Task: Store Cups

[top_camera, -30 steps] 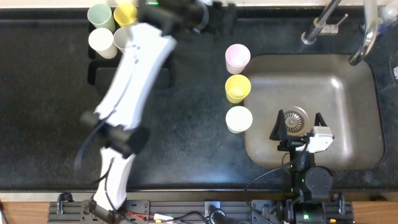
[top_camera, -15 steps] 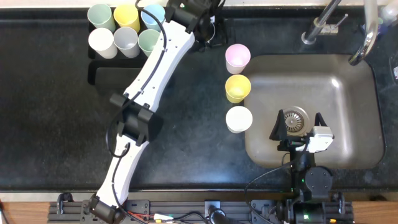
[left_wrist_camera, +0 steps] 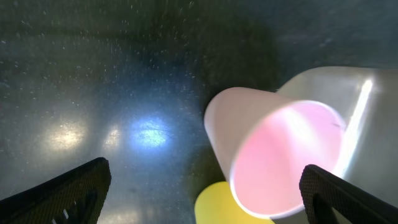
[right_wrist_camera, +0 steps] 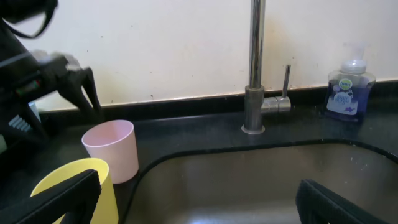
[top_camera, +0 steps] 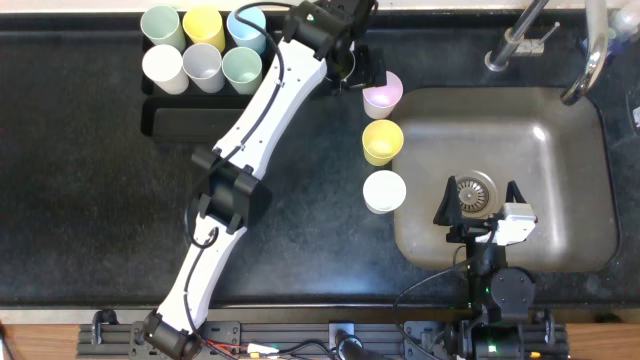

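Observation:
A pink cup (top_camera: 382, 92) stands upright on the dark counter by the sink's far left corner, with a yellow cup (top_camera: 382, 141) and a white cup (top_camera: 384, 191) in a row nearer me. My left gripper (top_camera: 360, 68) hovers open just left of and above the pink cup (left_wrist_camera: 280, 155), its fingers (left_wrist_camera: 68, 193) wide apart and holding nothing. A black rack (top_camera: 150, 95) at the far left holds several cups (top_camera: 203, 65). Over the sink's drain, my right gripper (top_camera: 480, 197) stays open and empty, facing the faucet and back wall.
The steel sink (top_camera: 560, 130) fills the right side. A faucet (right_wrist_camera: 254, 93) rises at its far edge and a soap bottle (right_wrist_camera: 350, 90) stands at the far right. A wall runs behind the counter. Open dark counter (top_camera: 80, 200) lies left of the arm.
My left arm has come down to the pink cup. The blue and green cups in the rack have come into sight. The right arm has kept still.

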`<state>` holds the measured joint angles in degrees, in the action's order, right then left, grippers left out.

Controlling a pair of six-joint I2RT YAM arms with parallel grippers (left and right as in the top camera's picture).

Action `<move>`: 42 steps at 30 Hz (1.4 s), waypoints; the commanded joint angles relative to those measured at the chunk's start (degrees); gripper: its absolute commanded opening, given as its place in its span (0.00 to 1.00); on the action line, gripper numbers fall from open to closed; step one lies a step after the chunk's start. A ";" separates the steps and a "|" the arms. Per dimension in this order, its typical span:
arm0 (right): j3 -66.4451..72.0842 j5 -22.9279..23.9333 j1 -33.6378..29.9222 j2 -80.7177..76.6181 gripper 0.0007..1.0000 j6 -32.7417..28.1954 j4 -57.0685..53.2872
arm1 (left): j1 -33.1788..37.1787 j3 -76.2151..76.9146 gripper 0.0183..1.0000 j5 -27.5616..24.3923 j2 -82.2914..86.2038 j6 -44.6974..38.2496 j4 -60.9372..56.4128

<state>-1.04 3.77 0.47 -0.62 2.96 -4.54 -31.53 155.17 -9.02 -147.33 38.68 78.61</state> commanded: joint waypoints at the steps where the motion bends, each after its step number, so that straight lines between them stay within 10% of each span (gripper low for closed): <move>1: 0.76 -0.35 -0.13 0.42 1.00 0.04 0.31 | -0.37 1.16 1.00 -0.37 -2.03 0.61 1.53; 14: 0.76 -0.35 -0.13 0.42 1.00 0.04 0.31 | -0.37 0.46 0.98 1.25 -2.60 0.66 1.25; 19: 0.76 -0.35 -0.13 0.42 1.00 0.04 0.31 | -0.39 -0.24 0.70 1.22 -2.62 1.73 1.29; 20: 0.76 -0.35 -0.13 0.42 1.00 0.04 0.31 | -0.39 -1.14 0.26 1.22 -2.62 3.02 1.09; 22: 0.76 -0.35 -0.13 0.42 1.00 0.04 0.31 | -0.39 -1.88 0.02 1.25 -2.62 3.43 0.09; 33: 0.76 -0.35 -0.13 0.42 1.00 0.04 0.31 | 3.61 -0.15 0.02 5.35 8.83 3.63 3.21; 42: 0.76 -0.35 -0.13 0.42 1.00 0.04 0.31 | 16.70 -18.86 0.02 18.43 38.93 8.81 10.03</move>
<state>-1.04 3.79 0.45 -0.62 2.98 -4.51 -19.51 145.69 1.96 -120.33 45.04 88.88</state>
